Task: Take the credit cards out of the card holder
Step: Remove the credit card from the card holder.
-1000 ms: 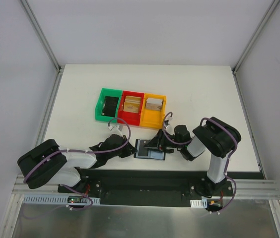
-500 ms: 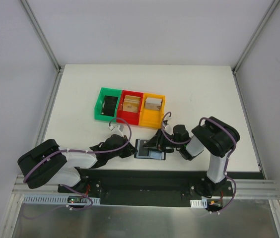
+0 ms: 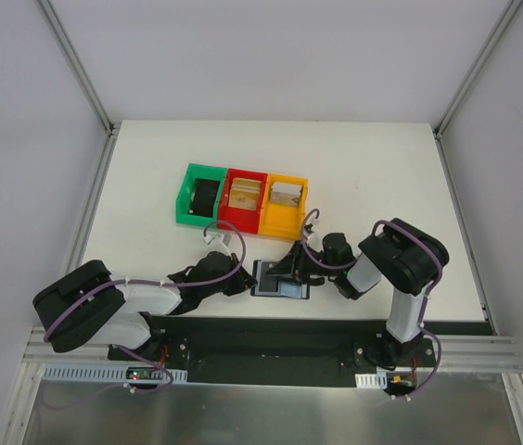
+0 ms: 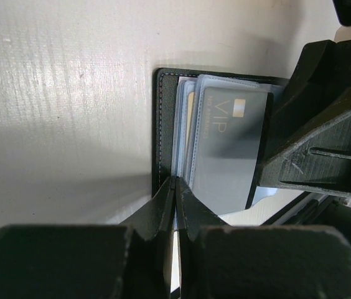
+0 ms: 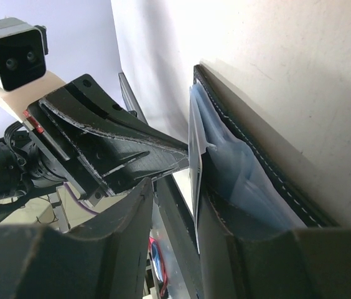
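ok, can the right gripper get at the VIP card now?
Probably yes. The card holder lies open with the VIP card showing; the right gripper is open, the sleeve edge between its jaws; the left gripper, shut at the opposite edge, isn't in the way.

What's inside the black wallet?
Inside the card holder sit clear sleeves: a grey card marked VIP in front, a tan-gold card's edge behind it. The right fingers cover the other side, so anything there is hidden.

Card holder [image 3: 280, 281] nr table [image 3: 373, 176] front edge, 3 bins [image 3: 242, 222] behind.
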Robot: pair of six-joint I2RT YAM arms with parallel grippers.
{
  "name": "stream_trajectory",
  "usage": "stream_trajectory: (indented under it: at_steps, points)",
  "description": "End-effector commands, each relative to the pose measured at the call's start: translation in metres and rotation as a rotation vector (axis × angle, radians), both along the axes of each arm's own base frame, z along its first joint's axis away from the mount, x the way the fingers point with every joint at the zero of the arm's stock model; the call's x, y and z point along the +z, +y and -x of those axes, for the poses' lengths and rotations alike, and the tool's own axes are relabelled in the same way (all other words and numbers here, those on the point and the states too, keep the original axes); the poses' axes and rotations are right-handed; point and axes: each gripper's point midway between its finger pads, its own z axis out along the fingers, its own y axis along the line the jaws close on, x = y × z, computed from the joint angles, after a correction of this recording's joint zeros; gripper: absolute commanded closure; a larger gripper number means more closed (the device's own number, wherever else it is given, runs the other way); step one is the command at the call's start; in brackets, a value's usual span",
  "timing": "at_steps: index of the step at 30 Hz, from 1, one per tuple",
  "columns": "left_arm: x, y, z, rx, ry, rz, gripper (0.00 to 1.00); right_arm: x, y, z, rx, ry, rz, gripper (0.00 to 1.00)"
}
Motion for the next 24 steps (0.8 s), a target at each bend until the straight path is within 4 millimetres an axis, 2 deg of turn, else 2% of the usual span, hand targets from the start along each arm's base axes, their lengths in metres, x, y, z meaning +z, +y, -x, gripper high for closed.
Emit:
stream_trajectory:
  at_steps: [1,24]
  points:
    - [-0.02,0.011,0.014,0.011,0.061,-0.057,1.0,0.022,0.002,0.001,0.012,-0.059,-0.053,0.64]
    - [-0.028,0.023,0.014,0.058,0.077,-0.099,1.0,0.019,-0.016,0.004,-0.011,-0.06,-0.041,0.67]
